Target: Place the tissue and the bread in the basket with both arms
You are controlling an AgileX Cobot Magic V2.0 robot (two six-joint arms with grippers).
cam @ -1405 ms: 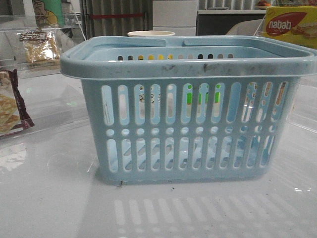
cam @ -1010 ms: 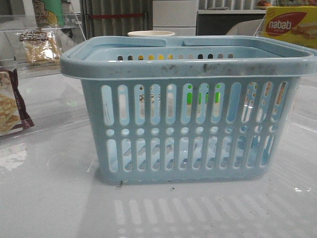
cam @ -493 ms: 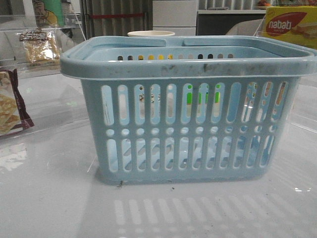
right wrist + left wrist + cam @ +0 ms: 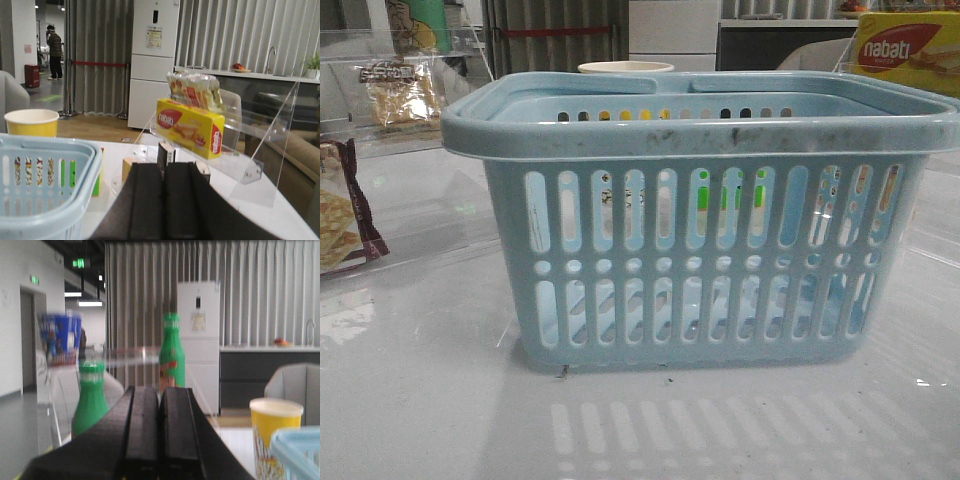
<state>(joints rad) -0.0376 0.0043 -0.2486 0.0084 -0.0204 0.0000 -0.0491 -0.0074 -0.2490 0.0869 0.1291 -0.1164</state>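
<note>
Front view: basket sits centre on the glossy white table, light-blue moulded plastic, slotted walls, a row of round holes, thick scuffed rim, handles folded flat. Through the slots I see only things standing behind it, no pack lying inside, so I judge nothing is loaded yet. Bread, a small clear crinkly wrap with tan pieces and a dark label on top, is on the clear acrylic shelf far left, well apart from the basket. Maroon-edged packet of pale flat pieces lies at the left edge, not ours. No arm in this view. Tissue not visible here.

Left wrist view: left gripper has its matte black fingers pressed together, nothing between them, held up off any object. Two green bottles and a yellow paper cup ahead, basket rim corner at the lower right.

Right wrist view: right gripper likewise closed flat and empty. Basket to its left side of frame, yellow wafer box on an acrylic stand beyond. A small dark pack stands just past the fingertips; can't tell if it's the tissue.

Both picks and both drops remain.
</note>
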